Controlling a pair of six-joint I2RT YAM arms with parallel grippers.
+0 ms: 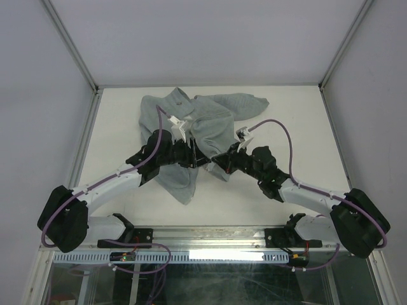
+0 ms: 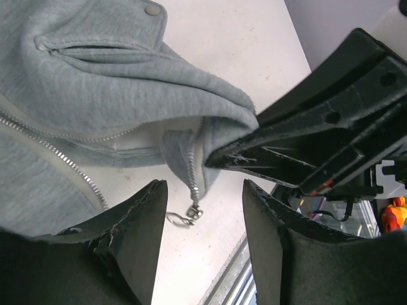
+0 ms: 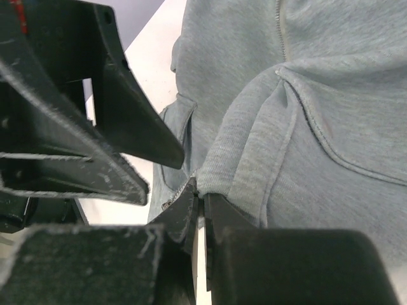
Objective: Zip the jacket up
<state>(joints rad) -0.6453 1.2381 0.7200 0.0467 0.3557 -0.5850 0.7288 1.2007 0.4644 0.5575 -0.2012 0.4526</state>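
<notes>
The pale grey jacket (image 1: 210,121) lies rumpled on the white table, its front open. In the left wrist view the jacket's (image 2: 108,76) zipper teeth run down to a small metal zipper pull (image 2: 191,213), which hangs free well above the tabletop. My left gripper (image 2: 203,213) is open, with the pull between and slightly beyond its fingertips, touching neither. My right gripper (image 3: 200,197) is shut on the jacket's (image 3: 305,127) ribbed bottom hem beside the zipper end and holds it lifted. In the top view both grippers meet at the jacket's near edge, left (image 1: 197,157) and right (image 1: 216,164).
The white table (image 1: 299,127) is enclosed by grey walls at the back and sides. A metal rail (image 1: 210,234) runs along its near edge by the arm bases. The right arm's black fingers (image 2: 318,140) crowd the space right of my left gripper.
</notes>
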